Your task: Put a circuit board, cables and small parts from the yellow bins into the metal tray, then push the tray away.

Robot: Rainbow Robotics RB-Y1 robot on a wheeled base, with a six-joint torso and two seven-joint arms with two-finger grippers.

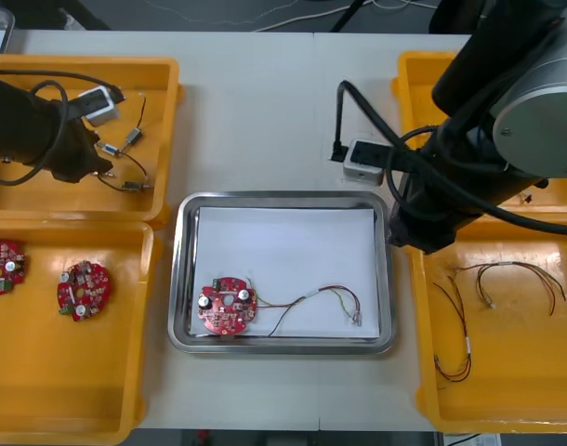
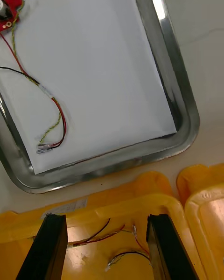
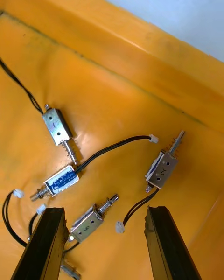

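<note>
Now the left claw (image 3: 103,211) hangs spread wide, a small metal part (image 3: 88,223) right between its fingers (image 3: 46,242), lined up for picking. Ahead of the right claw (image 2: 107,219), spread and empty over the gap between tray and bin, the metal tray (image 2: 182,102) already holds circuit board (image 1: 227,307) and cable (image 2: 53,116).

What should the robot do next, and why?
Probably lower the open left tool onto the small metal part between its fingers and close: the tray holds a circuit board and cable, but no parts yet. The right tool hangs open beside its bin.
</note>
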